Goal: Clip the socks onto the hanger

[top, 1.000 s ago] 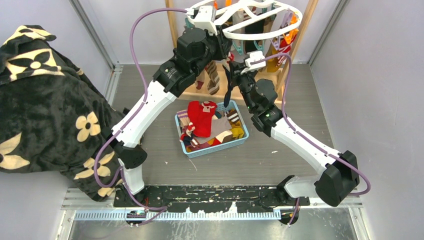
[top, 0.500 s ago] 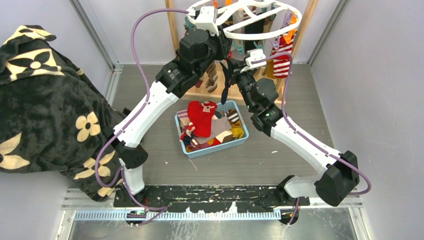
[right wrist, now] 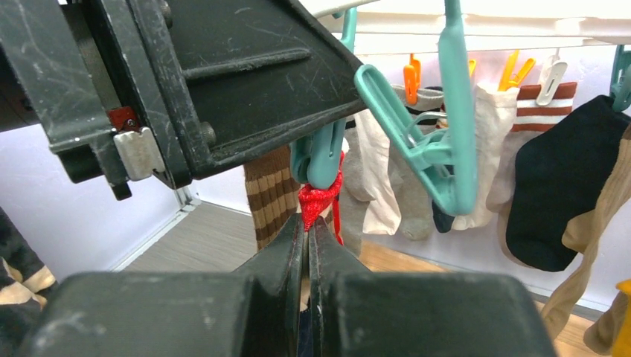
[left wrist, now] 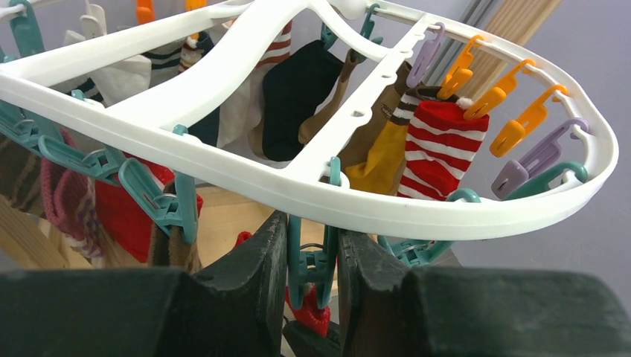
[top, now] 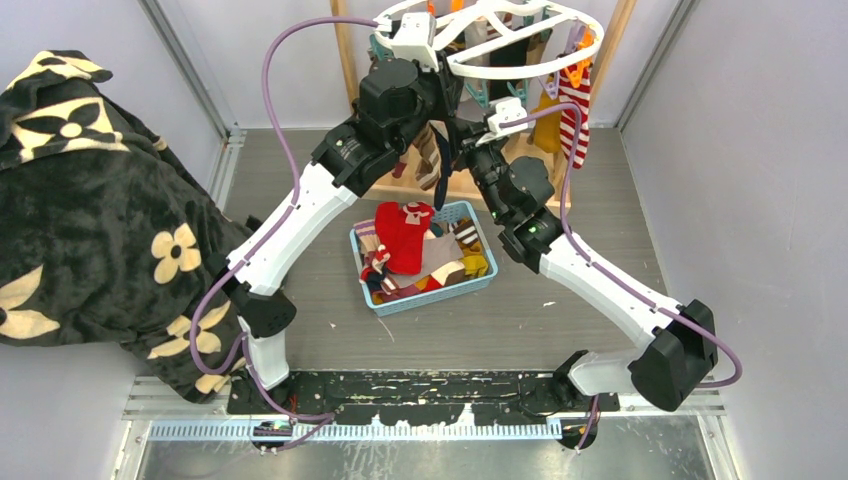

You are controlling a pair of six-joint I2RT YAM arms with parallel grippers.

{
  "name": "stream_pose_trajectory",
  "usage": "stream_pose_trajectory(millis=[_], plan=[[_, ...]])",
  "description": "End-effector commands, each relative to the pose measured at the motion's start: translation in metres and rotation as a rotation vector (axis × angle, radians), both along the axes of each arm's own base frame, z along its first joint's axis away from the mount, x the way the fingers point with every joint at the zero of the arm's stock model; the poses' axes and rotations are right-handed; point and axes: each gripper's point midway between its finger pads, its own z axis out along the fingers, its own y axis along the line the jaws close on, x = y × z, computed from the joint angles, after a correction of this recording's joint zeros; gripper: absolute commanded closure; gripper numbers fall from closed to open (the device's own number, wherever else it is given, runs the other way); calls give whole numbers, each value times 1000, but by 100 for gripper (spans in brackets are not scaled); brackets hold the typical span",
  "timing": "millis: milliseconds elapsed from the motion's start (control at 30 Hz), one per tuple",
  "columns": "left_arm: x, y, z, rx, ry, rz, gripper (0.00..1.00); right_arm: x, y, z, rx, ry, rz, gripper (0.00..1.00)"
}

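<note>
Directly above the right gripper (right wrist: 307, 232), pinched shut on the red edge of a sock (right wrist: 318, 198), the left gripper (left wrist: 312, 249) squeezes a teal clip (right wrist: 321, 160) of the hanger (left wrist: 446, 216), mouth pointing down.

The top camera is looking down from high up at the near side, far enough back to be taking in the whole table (top: 560, 320). The left wrist camera is peeking across and slightly down, very near, past the left fingers (left wrist: 253, 297) at the hanger (left wrist: 298, 186). The right wrist camera is looking up and across, over the right fingers (right wrist: 286, 245). Both wrist cameras are showing the same teal clip (left wrist: 309, 268) and red bit of sock (right wrist: 318, 201).
</note>
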Motion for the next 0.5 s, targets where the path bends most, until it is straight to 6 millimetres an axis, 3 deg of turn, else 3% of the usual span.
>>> stream_pose_trajectory(millis=[0, 467], plan=[[4, 4, 22, -59, -62, 33, 92, -8, 3, 37, 85, -69, 37, 99], [3, 3, 18, -25, -71, 50, 96, -7, 2, 44, 98, -82, 26, 99]])
